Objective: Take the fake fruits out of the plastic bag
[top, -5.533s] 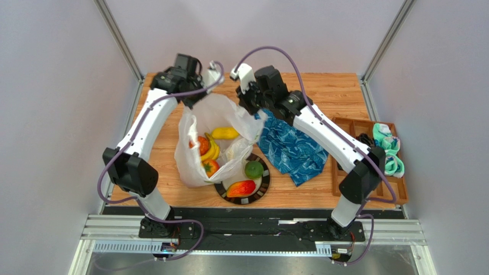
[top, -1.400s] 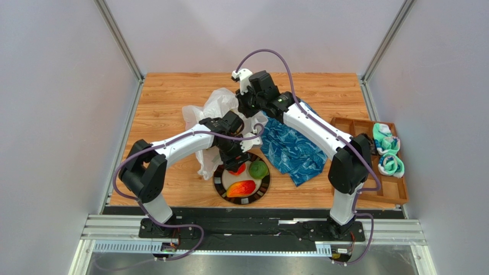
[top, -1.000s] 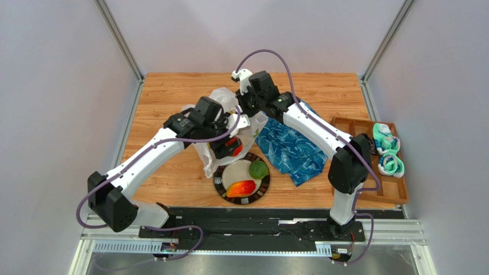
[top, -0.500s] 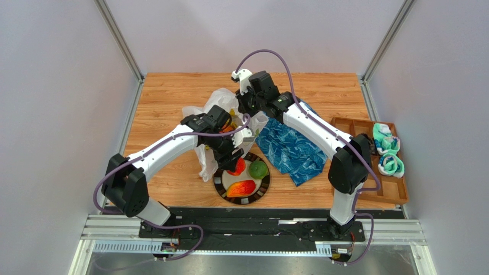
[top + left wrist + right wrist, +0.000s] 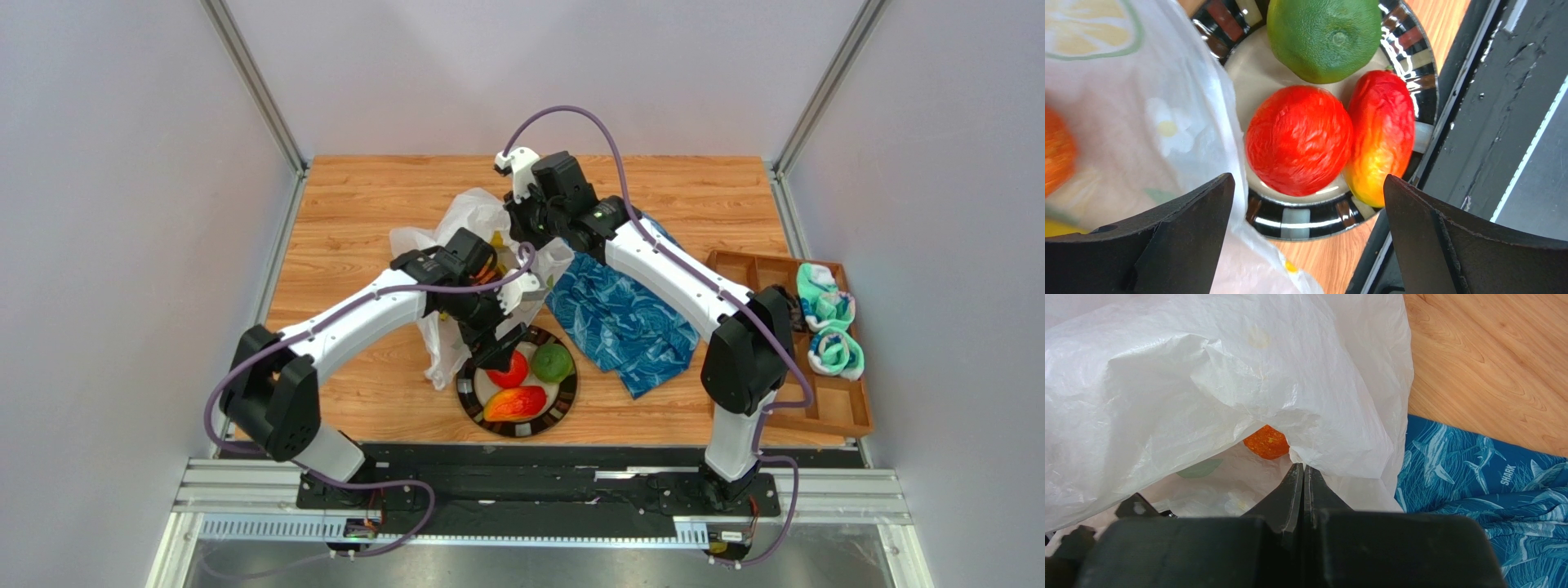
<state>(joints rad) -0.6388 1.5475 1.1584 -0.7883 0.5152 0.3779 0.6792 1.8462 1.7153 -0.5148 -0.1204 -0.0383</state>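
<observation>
Left wrist view: left hand [image 5: 1306, 184] is spread wide, nothing gripped. Red round fruit [image 5: 1300, 149] lies on the plate [image 5: 1407, 49] mid-frame, seen between the fingers and clear of both. Green fruit [image 5: 1324, 37] is seen at top centre. Mango-shaped fruit [image 5: 1381, 135] sits just right of the red one, touching it. Plastic bag [image 5: 1137, 122] fills the left half of the frame and overlaps the plate rim. Orange fruit [image 5: 1056, 153] is seen inside the open bag at the left edge. Something yellow shows at lower left, not identifiable.

Right wrist view: right hand [image 5: 1303, 471] is clenched on a fold of the bag rim, so the mouth is held up. An orange fruit is visible inside, just above the fingertips. Blue cloth [image 5: 1475, 478] is at lower right, bench [image 5: 1487, 355] wood at upper right.

Top external view: bag is at frame centre, plate just below it, three fruits on the plate.

Step judged: red fruit is delivered and let go; three are out, and at least the orange one remains in the bag.

Next move calls for:
- the left hand to be lifted off the plate and taken up-frame to the bag mouth;
- it to be lowered through the opening held by the right hand;
- it to be closed on the orange fruit.

Film could be pinched along with the fruit, so a clean entry is needed.
</observation>
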